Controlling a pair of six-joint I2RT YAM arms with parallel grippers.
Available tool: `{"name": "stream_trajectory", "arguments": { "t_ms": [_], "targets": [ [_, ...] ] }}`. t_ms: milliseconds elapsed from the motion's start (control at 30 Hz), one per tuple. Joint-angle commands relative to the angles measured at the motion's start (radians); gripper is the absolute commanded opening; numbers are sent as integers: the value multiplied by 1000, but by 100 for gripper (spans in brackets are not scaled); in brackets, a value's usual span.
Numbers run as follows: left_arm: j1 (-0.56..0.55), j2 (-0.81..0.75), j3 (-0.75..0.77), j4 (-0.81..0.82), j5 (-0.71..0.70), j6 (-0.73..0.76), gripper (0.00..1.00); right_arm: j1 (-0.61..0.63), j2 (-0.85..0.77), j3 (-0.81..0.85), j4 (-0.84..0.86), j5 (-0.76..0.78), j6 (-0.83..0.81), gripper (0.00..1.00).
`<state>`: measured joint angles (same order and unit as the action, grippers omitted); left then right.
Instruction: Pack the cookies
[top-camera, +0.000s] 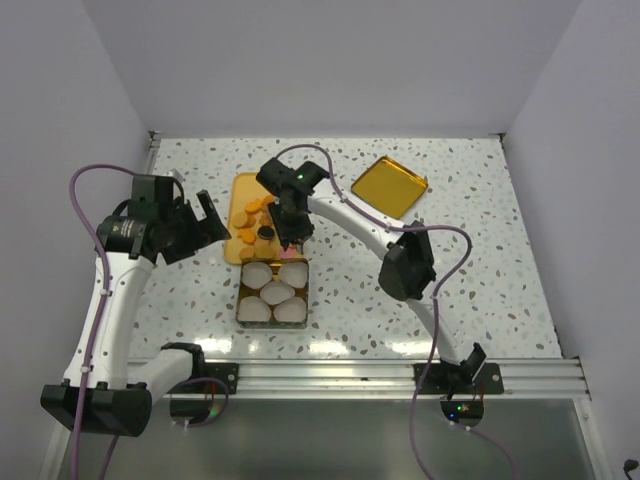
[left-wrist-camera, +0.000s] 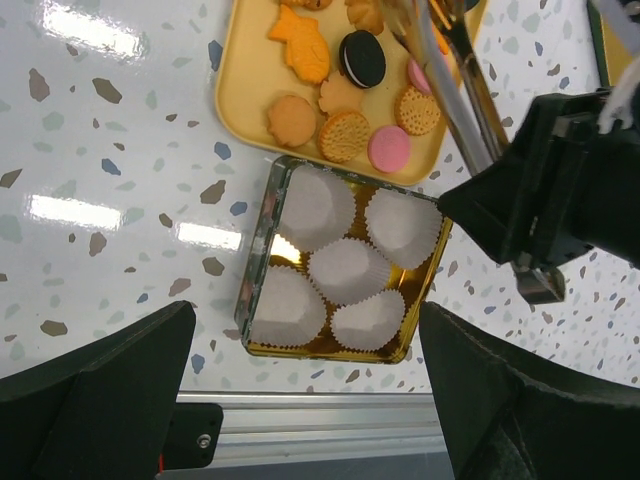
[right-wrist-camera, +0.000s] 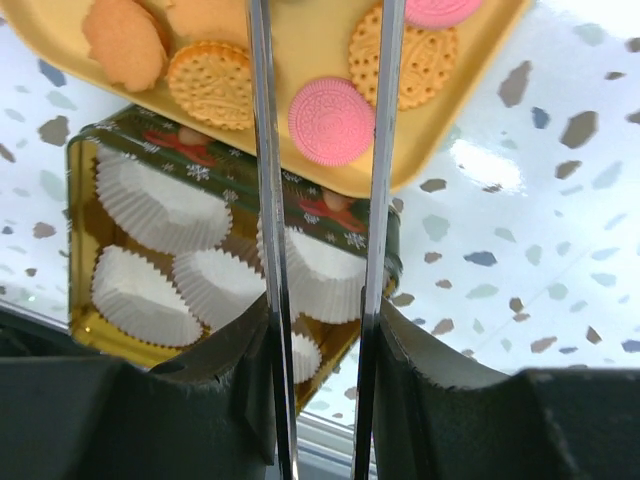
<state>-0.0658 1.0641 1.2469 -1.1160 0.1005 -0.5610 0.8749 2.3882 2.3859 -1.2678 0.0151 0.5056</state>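
The cookies (top-camera: 255, 212) lie on a yellow tray (top-camera: 243, 185): orange and tan biscuits (left-wrist-camera: 345, 135), one black (left-wrist-camera: 362, 58) and pink ones (right-wrist-camera: 330, 120). My right gripper (top-camera: 290, 225) (right-wrist-camera: 325, 310) is shut on metal tongs (right-wrist-camera: 262, 150) (left-wrist-camera: 455, 80) that reach over the tray's near end. One pink cookie shows between the blades on the tray below, and the tongs' tips run out of the wrist view. My left gripper (top-camera: 215, 225) (left-wrist-camera: 307, 310) hangs open to the left, over the bare table, with nothing between its fingers.
The open tin (top-camera: 243, 300) (right-wrist-camera: 150, 135) sits just in front of the tray and holds several white paper cups (top-camera: 272, 292) (left-wrist-camera: 348, 270) (right-wrist-camera: 160, 205). A gold lid (top-camera: 389, 185) lies at the back right. A metal rail (top-camera: 400, 378) runs along the near table edge.
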Motion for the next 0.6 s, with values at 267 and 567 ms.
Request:
{"name": "stream_trajectory", "arguments": {
  "t_ms": [267, 567],
  "targets": [
    [8, 7, 48, 38, 11, 1, 100, -20, -313, -66, -21, -12, 8, 25],
    [8, 10, 31, 42, -28, 13, 100, 96, -507, -296, 22, -124, 2, 26]
  ]
}}
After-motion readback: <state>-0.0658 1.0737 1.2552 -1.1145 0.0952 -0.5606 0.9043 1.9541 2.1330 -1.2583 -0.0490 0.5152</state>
